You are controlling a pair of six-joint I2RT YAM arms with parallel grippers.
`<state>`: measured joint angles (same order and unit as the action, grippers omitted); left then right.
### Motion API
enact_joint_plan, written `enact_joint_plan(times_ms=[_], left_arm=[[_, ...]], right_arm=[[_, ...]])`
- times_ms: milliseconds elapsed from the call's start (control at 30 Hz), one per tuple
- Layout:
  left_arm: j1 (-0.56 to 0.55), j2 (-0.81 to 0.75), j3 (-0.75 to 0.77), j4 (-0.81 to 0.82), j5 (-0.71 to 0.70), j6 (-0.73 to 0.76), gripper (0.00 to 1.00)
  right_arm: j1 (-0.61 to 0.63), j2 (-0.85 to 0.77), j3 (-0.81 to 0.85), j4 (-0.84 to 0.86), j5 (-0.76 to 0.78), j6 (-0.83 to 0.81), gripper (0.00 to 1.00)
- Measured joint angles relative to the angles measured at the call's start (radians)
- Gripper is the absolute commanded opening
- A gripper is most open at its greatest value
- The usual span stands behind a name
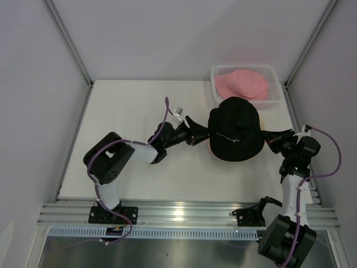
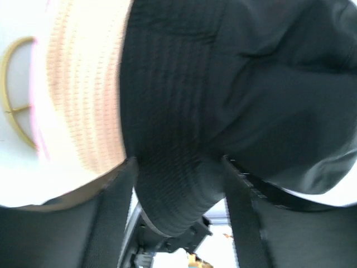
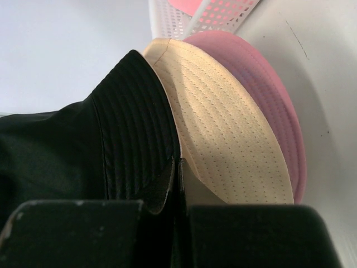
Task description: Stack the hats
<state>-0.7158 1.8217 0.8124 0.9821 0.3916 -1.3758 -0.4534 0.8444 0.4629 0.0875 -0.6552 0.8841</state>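
Hat stack, three of four placed.
Black hat (image 1: 235, 135) over beige hat (image 3: 223, 151) and pink hat (image 3: 273, 106); only right jaws pinching black brim; second pink hat (image 1: 241, 84) left in bin (image 1: 272, 71).

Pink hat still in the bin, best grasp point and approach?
Grip the pink hat by its floppy brim edge, probably coming from above: it lies flat inside the clear bin, whose walls block a sideways approach. The near brim is partly hidden behind the black hat, so take the far or right edge.
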Motion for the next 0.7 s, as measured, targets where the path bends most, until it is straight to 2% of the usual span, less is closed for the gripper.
enact_joint_plan(times_ms=[100,233,400,700], left_arm=[[0.005,0.028,-0.052,0.085,-0.023,0.016,0.71],[0.049,0.110,-0.114,0.190,-0.019,0.014,0.68],[0.116,0.188,-0.119,0.206,-0.014,0.013,0.68],[0.098,0.198,-0.055,0.224,0.015,0.013,0.67]], right_arm=[[0.001,0.000,0.000,0.000,0.000,-0.007,0.00],[0.001,0.000,0.000,-0.001,0.003,-0.024,0.00],[0.003,0.000,-0.001,-0.001,0.004,-0.033,0.00],[0.005,0.000,-0.001,-0.001,0.011,-0.040,0.00]])
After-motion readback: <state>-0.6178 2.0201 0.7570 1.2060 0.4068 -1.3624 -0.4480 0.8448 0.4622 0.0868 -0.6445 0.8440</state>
